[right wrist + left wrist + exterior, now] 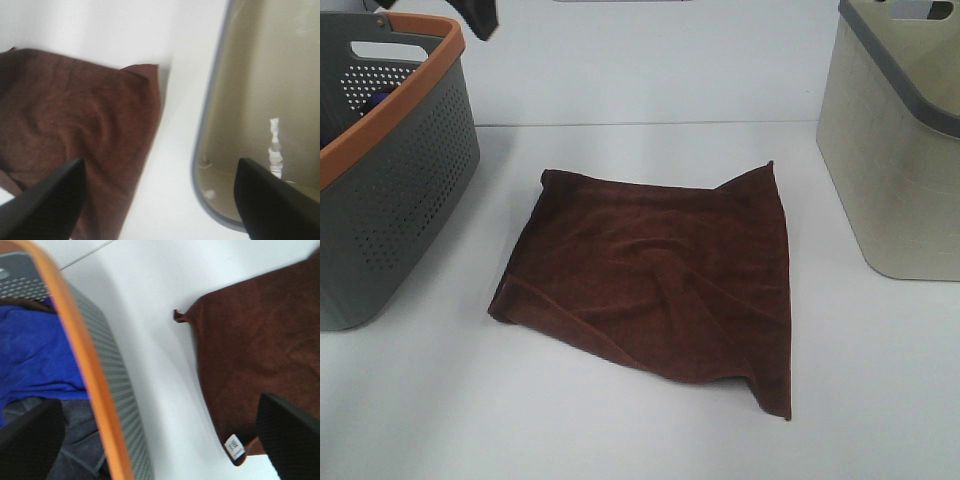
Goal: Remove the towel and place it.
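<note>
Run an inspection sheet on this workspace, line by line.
Surface: white table, bare around the cloth.
Job's things: towel, dark reddish-brown, lying rumpled on the table between the two baskets, touching neither; white tag at one corner.
Clutter: grey basket with orange rim holds blue cloth; beige basket looks almost empty in the right wrist view.
Grippers: left gripper open, above the grey basket's rim; right gripper open, above the beige basket's edge; neither holds anything.
Cables: nothing seen.
Surroundings: plain white wall.
</note>
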Controlling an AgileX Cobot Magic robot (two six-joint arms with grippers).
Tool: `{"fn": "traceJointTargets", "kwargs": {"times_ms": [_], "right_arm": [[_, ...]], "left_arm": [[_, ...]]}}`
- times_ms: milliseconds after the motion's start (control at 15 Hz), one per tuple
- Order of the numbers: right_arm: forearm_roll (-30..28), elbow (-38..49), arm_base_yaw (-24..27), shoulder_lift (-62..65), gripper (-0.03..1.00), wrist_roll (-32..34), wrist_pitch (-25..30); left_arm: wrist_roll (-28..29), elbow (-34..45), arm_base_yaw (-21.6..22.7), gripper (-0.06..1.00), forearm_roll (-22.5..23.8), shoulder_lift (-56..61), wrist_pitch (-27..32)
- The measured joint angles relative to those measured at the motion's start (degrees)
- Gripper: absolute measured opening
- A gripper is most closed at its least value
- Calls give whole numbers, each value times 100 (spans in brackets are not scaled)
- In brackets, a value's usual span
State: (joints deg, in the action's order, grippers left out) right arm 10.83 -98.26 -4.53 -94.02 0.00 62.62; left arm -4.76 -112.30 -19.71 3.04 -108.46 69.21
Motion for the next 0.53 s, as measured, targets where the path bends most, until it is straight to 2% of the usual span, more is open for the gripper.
{"fn": "traceJointTargets", "kwargs": {"times_ms": [133,267,400,533], "right_arm": [[-57,103,607,372,80,-103,6],[-178,579,831,1089,80,-384,6],[-189,1324,831,2005,80,-407,11],[-189,2223,831,3140,79,-384,11]], "left_arm": [[63,109,590,99,-23,418,6],[74,705,1049,99,-23,1169,6],[149,1793,1312,98,17,2206,11],[413,3054,1455,98,103,3529,-252]]}}
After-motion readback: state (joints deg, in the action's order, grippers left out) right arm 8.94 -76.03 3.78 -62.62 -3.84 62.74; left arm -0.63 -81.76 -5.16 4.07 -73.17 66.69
